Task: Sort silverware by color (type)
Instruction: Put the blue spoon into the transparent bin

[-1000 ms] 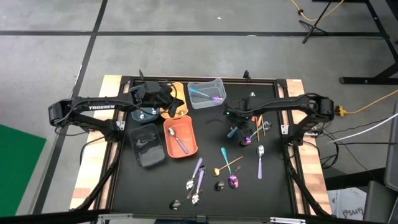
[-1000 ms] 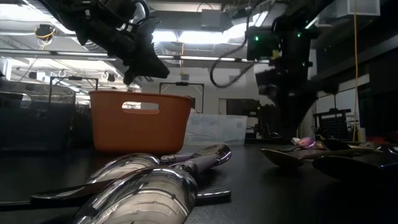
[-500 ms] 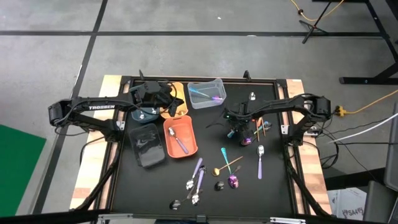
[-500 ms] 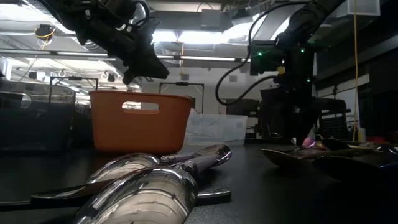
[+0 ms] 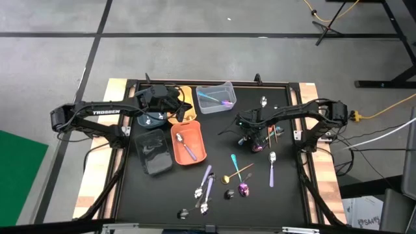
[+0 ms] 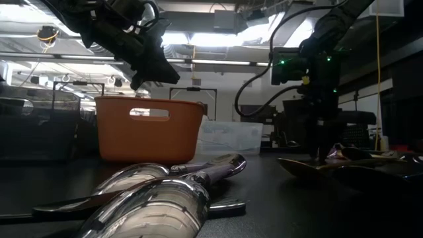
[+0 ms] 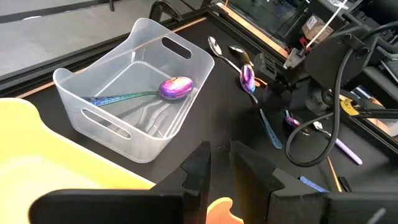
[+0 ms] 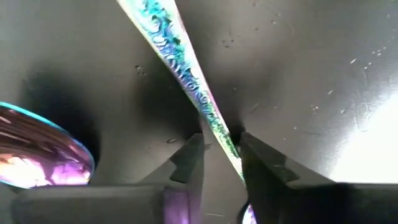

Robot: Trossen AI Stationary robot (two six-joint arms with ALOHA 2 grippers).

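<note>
Sorting looks partly done: a few pieces lie in the clear bin [image 5: 216, 97] and orange bin [image 5: 189, 143], while most silverware [image 5: 235, 177] lies loose on the desk [image 5: 286, 201]. Right gripper [image 8: 220, 144], low at the desk, straddles a teal handle [image 8: 180, 53], jaws not yet clamped. Left gripper [image 7: 220, 163] hovers beside the bins, narrowly parted, empty.

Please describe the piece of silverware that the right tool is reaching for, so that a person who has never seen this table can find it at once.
Start at the clear bin at the table's far edge, then move toward the right arm, whose right tool is down at the mat. Between its fingers lies a teal-handled spoon. Its thin handle shimmers teal-green with a scrolled pattern, unlike the plain silver and gold pieces nearby.
</note>
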